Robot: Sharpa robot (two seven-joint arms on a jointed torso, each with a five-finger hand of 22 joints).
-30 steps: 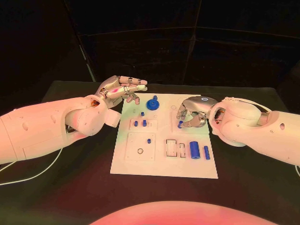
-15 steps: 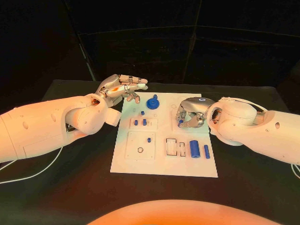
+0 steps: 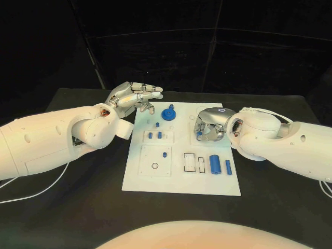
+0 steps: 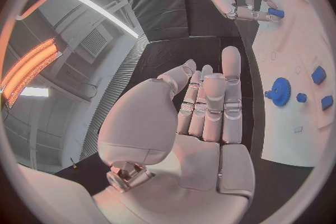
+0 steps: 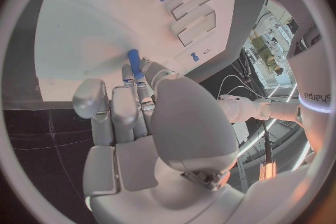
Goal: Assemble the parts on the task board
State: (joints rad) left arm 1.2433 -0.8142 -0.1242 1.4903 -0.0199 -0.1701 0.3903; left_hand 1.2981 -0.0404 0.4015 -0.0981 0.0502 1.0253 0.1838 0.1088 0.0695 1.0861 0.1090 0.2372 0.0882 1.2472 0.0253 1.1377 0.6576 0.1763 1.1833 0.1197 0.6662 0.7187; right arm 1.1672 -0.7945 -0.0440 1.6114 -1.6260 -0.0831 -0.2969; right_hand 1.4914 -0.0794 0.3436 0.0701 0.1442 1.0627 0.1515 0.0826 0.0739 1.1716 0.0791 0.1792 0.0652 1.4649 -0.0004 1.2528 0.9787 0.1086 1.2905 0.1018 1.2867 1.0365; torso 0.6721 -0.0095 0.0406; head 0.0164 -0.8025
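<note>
Right hand pinching blue peg over board centre-right, likely lining up for insertion. Left hand empty, fingers apart, parked off board's 11 o'clock corner, clear of gear.

**Task board and blue parts**

The task board is seen as a white rectangular plate lying flat, with its long side running away from the robot. A blue gear is seated near the board's far edge, with a small peg standing just behind it. Two short blue pegs are stood side by side nearer the board's middle, on its left half. A thick blue cylinder and a thinner blue rod are laid side by side on the board's right half, beside rectangular recesses. A small blue pin is pinched in the right robot hand, above the board's right half.
</note>
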